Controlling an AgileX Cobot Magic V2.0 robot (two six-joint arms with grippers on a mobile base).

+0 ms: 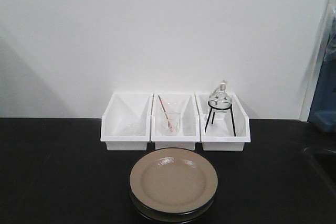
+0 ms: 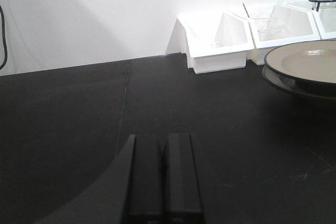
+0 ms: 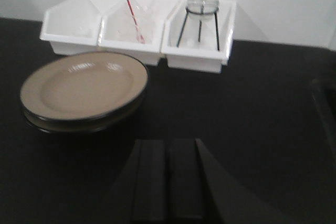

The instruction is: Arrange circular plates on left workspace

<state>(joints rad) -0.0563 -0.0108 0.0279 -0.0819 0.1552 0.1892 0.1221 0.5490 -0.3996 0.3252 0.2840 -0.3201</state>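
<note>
Fingers of left hand (image 2: pixel 164 182) pressed together, nothing between — hovering over bare black desk (image 2: pixel 68 129), well left of plates. Right hand (image 3: pixel 168 182) likewise closed and empty, just right of and nearer than stack. Circular plates (image 1: pixel 173 183) stacked one on other, beige top showing, directly before three white bins (image 1: pixel 175 121) — middle bin holds glass beaker (image 1: pixel 169 123), right bin flask on tripod (image 1: pixel 219 106).

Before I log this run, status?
Left pincer and right pincer shut, empty. Plates stacked before bins. Left benchtop unobstructed.
</note>
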